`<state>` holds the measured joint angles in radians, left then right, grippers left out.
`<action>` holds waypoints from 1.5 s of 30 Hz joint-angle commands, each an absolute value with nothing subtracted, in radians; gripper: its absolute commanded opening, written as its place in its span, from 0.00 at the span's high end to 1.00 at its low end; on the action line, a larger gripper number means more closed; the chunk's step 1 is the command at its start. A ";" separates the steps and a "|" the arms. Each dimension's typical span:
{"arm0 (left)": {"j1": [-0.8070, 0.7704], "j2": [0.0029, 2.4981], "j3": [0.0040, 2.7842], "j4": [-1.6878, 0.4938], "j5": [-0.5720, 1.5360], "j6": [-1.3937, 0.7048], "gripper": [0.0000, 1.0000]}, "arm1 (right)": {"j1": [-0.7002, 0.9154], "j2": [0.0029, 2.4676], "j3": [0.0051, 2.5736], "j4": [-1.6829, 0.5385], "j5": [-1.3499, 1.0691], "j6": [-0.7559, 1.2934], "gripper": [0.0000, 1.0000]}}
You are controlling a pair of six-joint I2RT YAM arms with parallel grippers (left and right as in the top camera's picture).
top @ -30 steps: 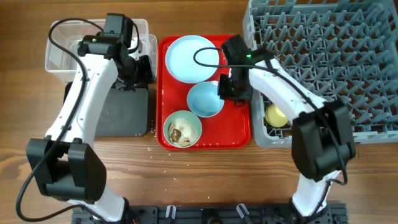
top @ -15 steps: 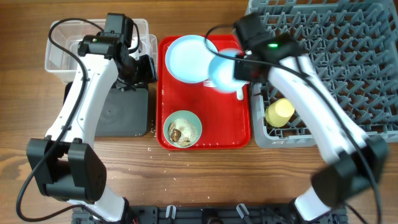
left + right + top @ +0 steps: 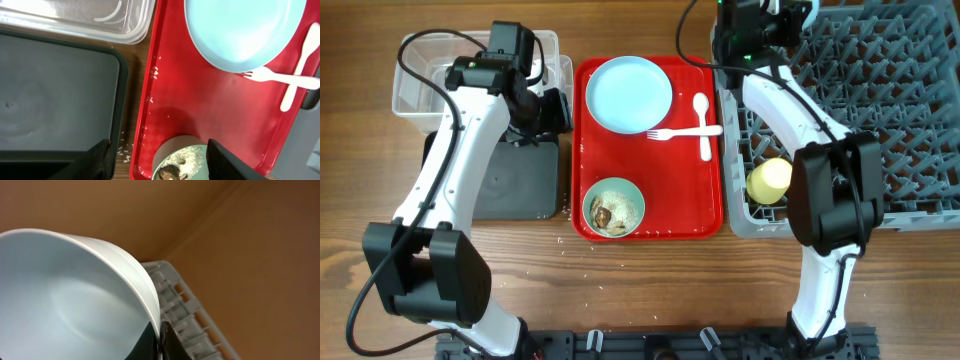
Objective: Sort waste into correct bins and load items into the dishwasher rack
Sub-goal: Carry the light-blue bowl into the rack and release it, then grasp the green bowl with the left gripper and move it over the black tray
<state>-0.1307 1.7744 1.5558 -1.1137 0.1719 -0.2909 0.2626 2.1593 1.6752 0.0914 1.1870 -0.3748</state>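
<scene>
My right gripper (image 3: 160, 341) is shut on the rim of an empty light blue bowl (image 3: 75, 300), held tilted over the far left corner of the grey dishwasher rack (image 3: 880, 110). In the overhead view that gripper (image 3: 760, 22) is at the top edge and the bowl is hidden by the arm. My left gripper (image 3: 159, 162) is open and empty, above the left edge of the red tray (image 3: 705, 205). The tray holds a light blue plate (image 3: 632, 93), a white fork (image 3: 670, 133), a white spoon (image 3: 703, 115) and a bowl with food scraps (image 3: 614, 207).
A yellow cup (image 3: 770, 180) lies in the rack's front left compartment. A black bin (image 3: 515, 185) and a clear bin (image 3: 420, 85) stand left of the tray. Rice grains are scattered on the wood by the tray's left edge (image 3: 125, 150).
My right arm has lifted the light blue bowl off the tray and carried it up to the rack's far left corner, uncovering the fork and spoon. The left arm has not moved.
</scene>
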 commanded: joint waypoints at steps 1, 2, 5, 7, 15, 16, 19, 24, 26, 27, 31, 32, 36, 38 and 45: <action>-0.129 1.766 1.563 -1.111 0.166 -0.296 0.40 | 0.260 2.201 1.692 0.087 1.193 -0.447 0.96; -0.129 1.766 1.563 -1.112 0.166 -0.296 0.40 | 0.260 2.214 1.692 0.080 1.190 -0.453 0.96; -0.129 1.766 1.563 -1.111 0.166 -0.296 0.39 | 0.262 2.236 1.692 0.067 1.169 -0.467 0.96; -0.129 1.766 1.563 -1.111 0.166 -0.296 0.39 | 0.275 2.236 1.692 0.049 1.139 -0.469 0.96; -0.129 1.766 1.563 -1.111 0.166 -0.296 0.38 | 0.329 2.236 1.692 -0.062 1.142 -0.470 0.60; -0.129 1.766 1.563 -1.110 0.166 -0.296 0.39 | 0.342 2.236 1.692 -0.062 1.145 -0.469 0.35; -0.129 1.766 1.563 -1.105 0.166 -0.296 0.38 | 0.389 2.234 1.692 -0.065 1.153 -0.471 0.18; -0.129 1.766 1.563 -1.105 0.166 -0.296 0.34 | 0.451 2.166 1.692 -0.063 1.150 -0.461 0.04; -0.129 1.766 1.563 -1.106 0.166 -0.296 0.32 | 0.453 2.111 1.692 -0.065 1.151 -0.452 0.01; -0.129 1.766 1.563 -1.115 0.167 -0.291 0.32 | 0.453 2.075 1.692 -0.070 1.148 -0.436 0.00; -0.179 1.766 1.563 -1.190 0.170 -0.212 0.36 | 0.409 1.811 1.692 -0.305 0.911 -0.023 0.00; -0.214 1.766 1.563 -1.211 0.171 -0.213 0.36 | 0.355 1.713 1.692 -0.418 0.722 0.128 0.00; -0.438 1.766 1.561 -1.261 0.219 -0.375 0.39 | 0.114 1.481 1.692 -0.705 0.148 0.246 0.00; -0.565 1.766 1.540 -1.226 0.194 -0.497 0.44 | 0.021 1.443 1.692 -0.792 0.066 0.247 0.00; -0.748 1.769 1.287 -0.947 0.000 -0.729 0.66 | -0.020 1.450 1.692 -0.945 0.050 0.239 0.00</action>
<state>-0.7372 1.7741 1.3731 -1.0046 0.0978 -0.6376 -0.0189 1.4429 1.6920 -0.9348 0.0860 0.2241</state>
